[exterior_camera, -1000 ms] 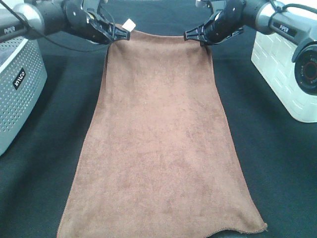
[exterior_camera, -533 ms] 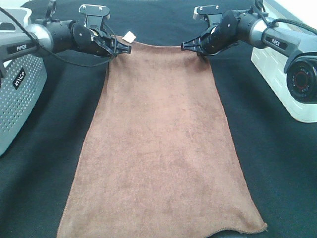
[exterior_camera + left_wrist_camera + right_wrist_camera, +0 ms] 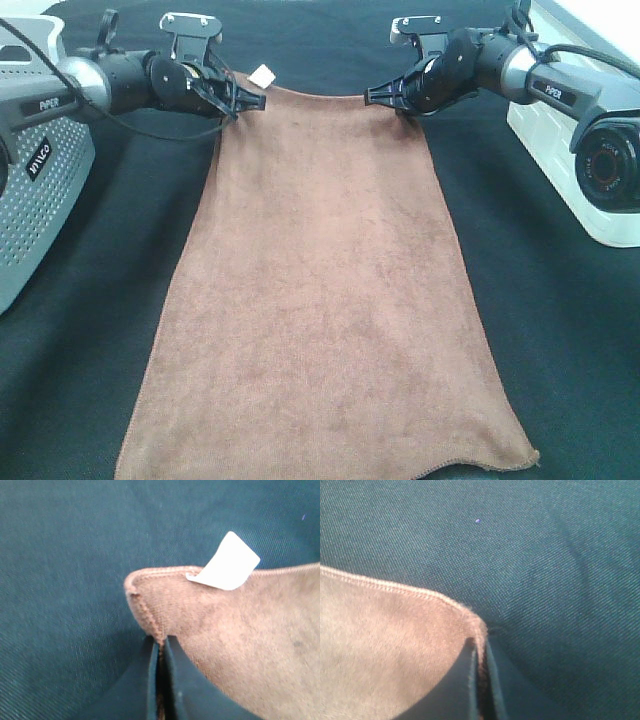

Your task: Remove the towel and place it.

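The reddish-brown towel lies stretched down the middle of the black table cover, its near end spread wide at the front edge. Its small white tag sticks up at the far left corner and also shows in the left wrist view. My left gripper is shut on the far left corner hem. My right gripper is shut on the far right corner hem. Both far corners are held slightly raised, with the far hem taut between them.
A grey perforated basket stands at the left edge. A white box stands at the right, behind the right arm's camera housing. Black cloth covers the table on both sides of the towel.
Both arms have drawn back and lowered a little, with the grippers still pinching the towel's far corners. The towel itself has barely shifted.
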Action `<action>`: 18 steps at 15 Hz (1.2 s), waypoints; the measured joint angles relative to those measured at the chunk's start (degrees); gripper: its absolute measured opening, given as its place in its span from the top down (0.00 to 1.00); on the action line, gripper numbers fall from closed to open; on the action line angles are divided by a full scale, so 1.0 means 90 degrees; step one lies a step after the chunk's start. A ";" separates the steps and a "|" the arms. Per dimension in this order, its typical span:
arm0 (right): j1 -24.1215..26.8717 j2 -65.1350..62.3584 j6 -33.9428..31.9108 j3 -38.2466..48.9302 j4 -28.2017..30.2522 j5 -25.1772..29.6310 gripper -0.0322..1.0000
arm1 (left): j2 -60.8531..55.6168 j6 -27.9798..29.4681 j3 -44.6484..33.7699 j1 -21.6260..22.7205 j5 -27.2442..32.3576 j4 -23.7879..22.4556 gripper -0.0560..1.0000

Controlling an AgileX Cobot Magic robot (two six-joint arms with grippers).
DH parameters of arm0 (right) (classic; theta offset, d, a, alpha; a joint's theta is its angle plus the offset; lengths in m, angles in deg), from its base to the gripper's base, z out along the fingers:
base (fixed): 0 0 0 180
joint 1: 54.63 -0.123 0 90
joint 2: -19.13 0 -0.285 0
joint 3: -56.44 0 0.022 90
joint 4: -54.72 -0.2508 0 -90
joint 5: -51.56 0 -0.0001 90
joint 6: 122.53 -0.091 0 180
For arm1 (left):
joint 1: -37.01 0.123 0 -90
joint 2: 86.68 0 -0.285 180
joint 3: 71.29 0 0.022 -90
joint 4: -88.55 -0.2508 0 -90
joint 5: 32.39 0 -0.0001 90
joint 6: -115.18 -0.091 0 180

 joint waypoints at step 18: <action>0.0153 0.0019 -0.0006 0.0102 -0.0229 -0.0446 0.37 | 0.0115 0.0051 0.0000 0.0006 -0.0357 -0.0013 0.34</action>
